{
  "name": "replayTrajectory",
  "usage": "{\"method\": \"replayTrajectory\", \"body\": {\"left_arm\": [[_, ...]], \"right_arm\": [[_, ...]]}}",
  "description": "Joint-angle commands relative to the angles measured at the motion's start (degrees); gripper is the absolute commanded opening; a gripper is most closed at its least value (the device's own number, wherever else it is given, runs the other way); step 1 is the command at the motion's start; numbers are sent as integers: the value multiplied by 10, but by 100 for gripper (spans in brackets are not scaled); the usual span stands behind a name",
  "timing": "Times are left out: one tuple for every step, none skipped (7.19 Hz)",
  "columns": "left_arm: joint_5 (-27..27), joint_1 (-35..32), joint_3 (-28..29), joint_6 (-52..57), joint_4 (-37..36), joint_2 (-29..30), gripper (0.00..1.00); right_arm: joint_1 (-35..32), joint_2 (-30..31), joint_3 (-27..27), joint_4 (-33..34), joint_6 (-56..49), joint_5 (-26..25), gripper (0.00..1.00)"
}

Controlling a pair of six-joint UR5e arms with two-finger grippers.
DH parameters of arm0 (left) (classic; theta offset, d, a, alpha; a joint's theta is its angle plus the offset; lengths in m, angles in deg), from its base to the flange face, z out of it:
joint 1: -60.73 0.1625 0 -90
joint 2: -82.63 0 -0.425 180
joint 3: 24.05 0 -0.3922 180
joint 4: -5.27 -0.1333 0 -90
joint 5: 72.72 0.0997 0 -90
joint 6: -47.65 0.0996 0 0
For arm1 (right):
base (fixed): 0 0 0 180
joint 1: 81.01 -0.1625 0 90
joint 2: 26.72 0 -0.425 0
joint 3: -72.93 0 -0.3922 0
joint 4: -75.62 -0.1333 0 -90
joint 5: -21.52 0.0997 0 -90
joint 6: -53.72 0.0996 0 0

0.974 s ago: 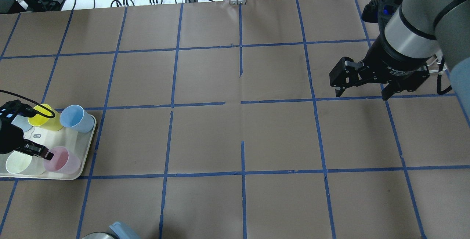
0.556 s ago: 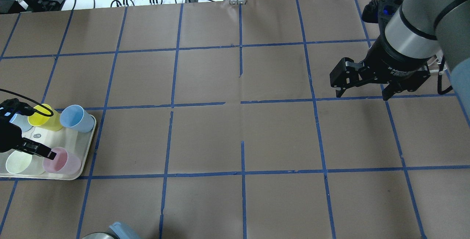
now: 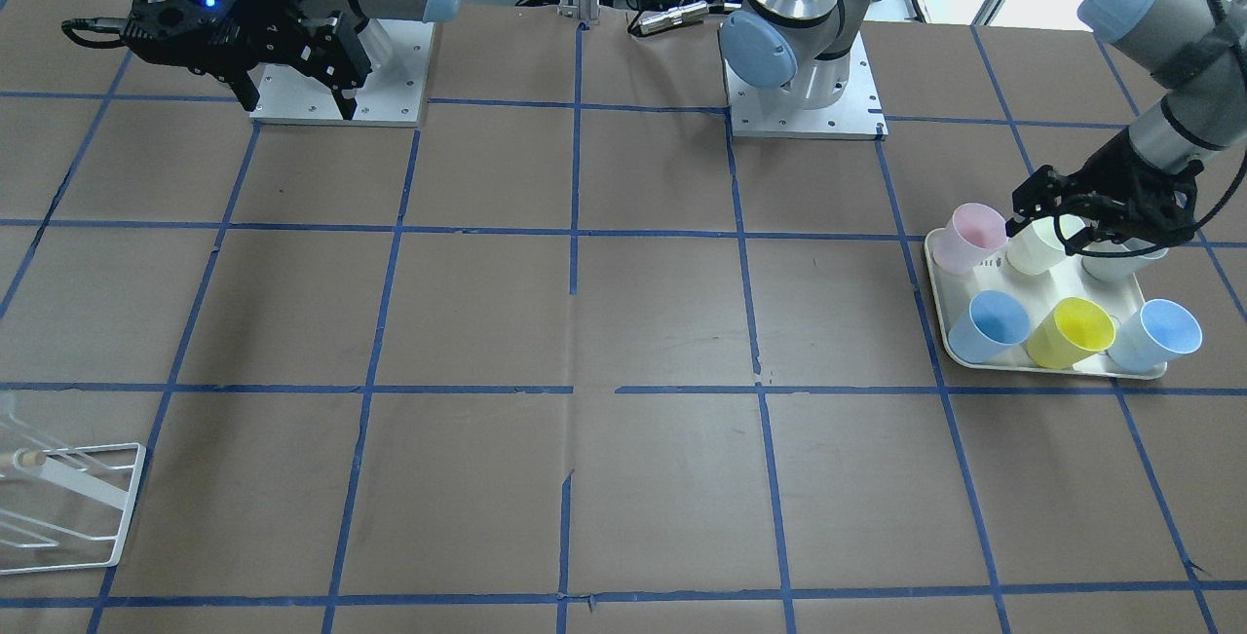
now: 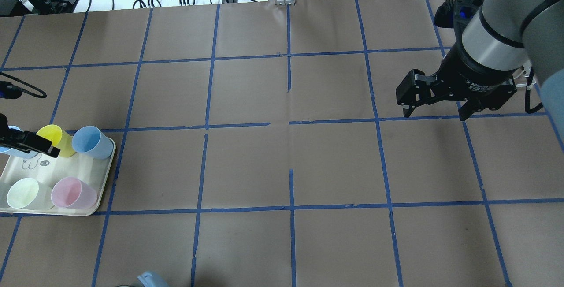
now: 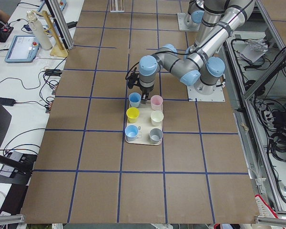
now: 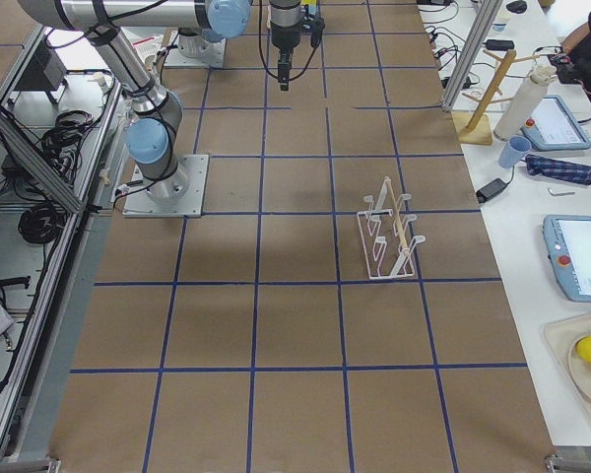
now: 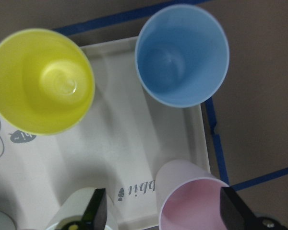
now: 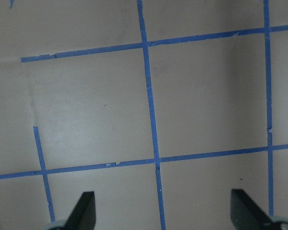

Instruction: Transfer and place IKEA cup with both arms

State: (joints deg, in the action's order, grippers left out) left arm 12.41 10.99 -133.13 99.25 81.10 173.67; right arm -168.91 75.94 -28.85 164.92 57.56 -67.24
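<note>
The pale pink IKEA cup (image 4: 72, 193) stands upright at the near right corner of the white tray (image 4: 107, 170); it also shows in the front view (image 3: 966, 236) and the left wrist view (image 7: 189, 207). My left gripper (image 4: 31, 146) is open and empty, hovering above the tray. In the left wrist view (image 7: 164, 213) its jaws stand wide apart with the pink cup below them, near the right finger. In the front view it (image 3: 1062, 222) hangs over the cream cup (image 3: 1042, 242). My right gripper (image 4: 434, 111) is open and empty above bare table at the far right.
The tray also holds a yellow cup (image 4: 55, 139), light blue cups (image 4: 90, 142) and a cream-white cup (image 4: 24, 193). A white wire rack (image 3: 58, 507) stands on the robot's right side of the table. A blue-capped joint of my left arm shows at the near table edge.
My left gripper's finger was at the pink cup's rim; it has drawn away from the cup, now open. The pink cup stays on the tray. The right arm has not moved.
</note>
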Motion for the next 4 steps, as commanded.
{"method": "replayTrajectory", "body": {"left_arm": [[16,-117,96,-171,95,-9,100],[51,-168,129,-252,101,-14,100],[66,-227,155,-307,126,-20,100],[66,-289,180,-397,138,-18,100]], "right_arm": [[0,-1,-1,0,-2,-4,100],[0,-1,-1,-1,-2,-4,100],[0,-1,-1,0,-2,-4,100],[0,-1,-1,0,-2,-4,100]]}}
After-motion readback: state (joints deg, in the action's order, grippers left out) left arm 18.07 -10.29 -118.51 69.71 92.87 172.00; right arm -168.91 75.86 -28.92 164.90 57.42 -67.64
